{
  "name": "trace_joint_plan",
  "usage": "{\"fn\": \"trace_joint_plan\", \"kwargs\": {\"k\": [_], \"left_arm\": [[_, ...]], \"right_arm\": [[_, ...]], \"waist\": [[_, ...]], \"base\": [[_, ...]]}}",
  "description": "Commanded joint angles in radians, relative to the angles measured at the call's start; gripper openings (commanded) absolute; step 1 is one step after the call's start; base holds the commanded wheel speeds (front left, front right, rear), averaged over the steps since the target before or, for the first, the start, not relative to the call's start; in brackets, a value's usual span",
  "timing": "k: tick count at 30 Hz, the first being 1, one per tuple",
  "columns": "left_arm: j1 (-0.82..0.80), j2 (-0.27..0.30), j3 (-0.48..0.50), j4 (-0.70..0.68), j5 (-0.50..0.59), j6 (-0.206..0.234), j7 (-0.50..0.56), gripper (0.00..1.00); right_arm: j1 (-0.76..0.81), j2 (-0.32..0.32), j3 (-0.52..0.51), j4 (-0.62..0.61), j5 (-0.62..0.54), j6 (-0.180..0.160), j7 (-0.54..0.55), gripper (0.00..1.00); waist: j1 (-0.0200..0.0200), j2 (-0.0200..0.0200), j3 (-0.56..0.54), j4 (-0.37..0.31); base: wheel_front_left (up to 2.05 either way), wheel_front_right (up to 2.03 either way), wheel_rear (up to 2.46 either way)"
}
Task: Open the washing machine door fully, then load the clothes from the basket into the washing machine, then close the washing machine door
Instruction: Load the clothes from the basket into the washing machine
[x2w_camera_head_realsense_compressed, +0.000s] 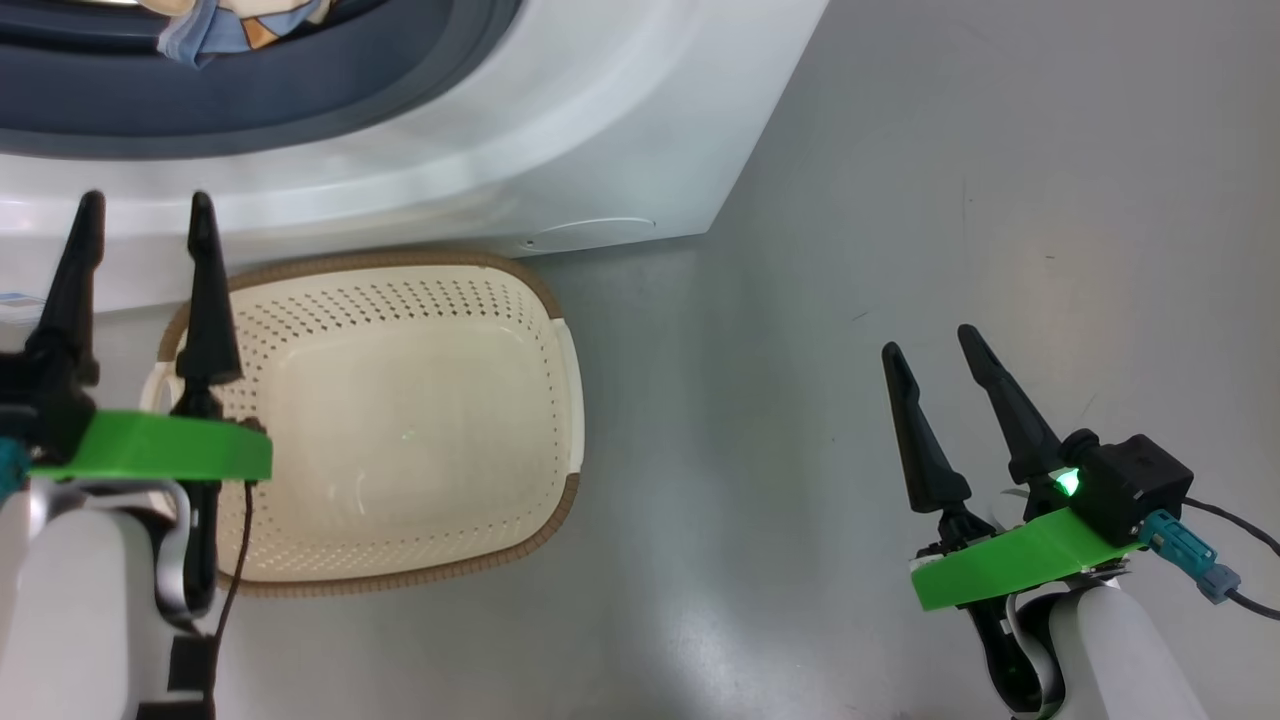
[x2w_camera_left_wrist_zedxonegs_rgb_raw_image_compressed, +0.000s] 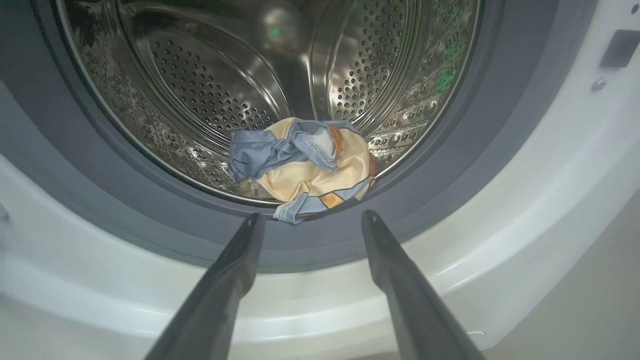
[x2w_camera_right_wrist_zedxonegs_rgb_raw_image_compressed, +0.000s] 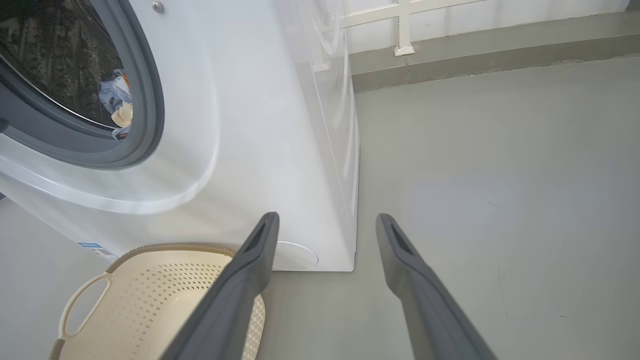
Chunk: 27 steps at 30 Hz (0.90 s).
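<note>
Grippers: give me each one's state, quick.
Left gripper: open, holding nothing.
Right gripper: open, holding nothing.

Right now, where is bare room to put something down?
The grey floor right of the washing machine and basket is bare, up to the right claw. The basket's bottom is bare too. Crowded: the front of the drum, where the clothes lie.

floor (x2w_camera_head_realsense_compressed: 950, 200): grey, glossy | kerb (x2w_camera_right_wrist_zedxonegs_rgb_raw_image_compressed: 500, 50): grey, raised | post (x2w_camera_right_wrist_zedxonegs_rgb_raw_image_compressed: 403, 25): white, on kerb
</note>
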<state>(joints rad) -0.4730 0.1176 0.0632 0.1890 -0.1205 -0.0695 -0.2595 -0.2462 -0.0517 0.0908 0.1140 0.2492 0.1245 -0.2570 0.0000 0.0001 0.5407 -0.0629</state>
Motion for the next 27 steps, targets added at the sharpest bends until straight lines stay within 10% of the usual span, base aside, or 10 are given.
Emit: {"fn": "trace_joint_plan", "kwargs": {"k": [1,27], "left_arm": [[0.028,0.03,0.037,-0.036,0.007,0.01,-0.002,1.0],[0.26,-0.011,0.092,-0.118,0.011,0.04,-0.002,1.0]], "right_arm": [[0.017,0.001,0.028,-0.019,0.003,0.006,-0.005,1.0],[0.017,0.001,0.023,-0.02,-0.016,0.006,-0.005,1.0]], "waist": [[0.0,-0.0001,-0.001,0.0],[0.0,-0.0001,-0.001,0.007]], "base": [[0.0,0.0,0.0],[0.0,0.0,0.0]]}}
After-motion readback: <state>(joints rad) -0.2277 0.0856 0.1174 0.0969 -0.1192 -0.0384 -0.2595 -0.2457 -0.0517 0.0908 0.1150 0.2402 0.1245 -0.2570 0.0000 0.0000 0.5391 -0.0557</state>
